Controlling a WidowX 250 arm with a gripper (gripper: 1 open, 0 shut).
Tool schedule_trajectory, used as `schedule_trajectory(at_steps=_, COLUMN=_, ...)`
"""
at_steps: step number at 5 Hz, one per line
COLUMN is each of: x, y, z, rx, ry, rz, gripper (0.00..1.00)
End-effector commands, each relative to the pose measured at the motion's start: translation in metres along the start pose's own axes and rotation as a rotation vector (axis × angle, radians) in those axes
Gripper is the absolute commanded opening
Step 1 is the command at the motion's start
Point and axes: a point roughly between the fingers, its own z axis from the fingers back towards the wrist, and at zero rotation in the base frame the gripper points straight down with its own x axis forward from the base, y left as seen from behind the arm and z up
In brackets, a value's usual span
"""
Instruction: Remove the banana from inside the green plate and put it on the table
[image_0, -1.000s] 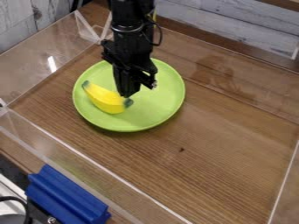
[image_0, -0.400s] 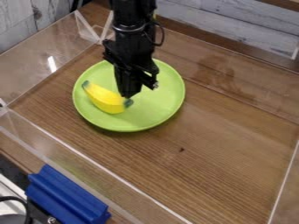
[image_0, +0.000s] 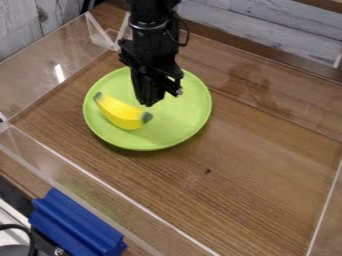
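The yellow banana (image_0: 120, 111) lies inside the lime-green plate (image_0: 189, 116), on its left half, with one dark tip towards the rim. My gripper (image_0: 150, 99) points straight down over the plate. Its dark fingers are at the banana's right end. They merge into one dark shape from this angle, so I cannot make out the gap between them or whether they touch the banana. The plate rests on the brown wood-grain table (image_0: 254, 170), left of centre.
Clear acrylic walls (image_0: 40, 62) border the table on the left, front and back. A blue ribbed object (image_0: 74, 232) sits outside the front-left corner. Bare wood stretches right of and in front of the plate.
The fingertips look slightly higher at the banana's right end than before. The banana and plate lie where they were.
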Motion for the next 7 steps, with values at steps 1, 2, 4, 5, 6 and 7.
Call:
schedule_trajectory(at_steps=1, x=0.009, y=0.004, z=0.016, rx=0.028, ry=-0.082, rz=-0.023, gripper=1.0)
schedule_trajectory(at_steps=2, x=0.008, y=0.005, z=0.013, rx=0.027, ry=-0.083, rz=-0.028, gripper=1.0)
schedule_trajectory(at_steps=4, x=0.001, y=0.015, z=-0.004, rx=0.015, ry=-0.067, rz=-0.01, gripper=1.0)
schedule_trajectory(at_steps=5, x=-0.002, y=0.021, z=-0.012, rx=0.012, ry=-0.056, rz=0.0, gripper=1.0)
schedule_trajectory(at_steps=6, x=-0.004, y=0.028, z=-0.02, rx=0.01, ry=-0.046, rz=0.009, gripper=1.0)
schedule_trajectory(at_steps=7, x=-0.005, y=0.033, z=-0.024, rx=0.009, ry=-0.039, rz=0.023, gripper=1.0)
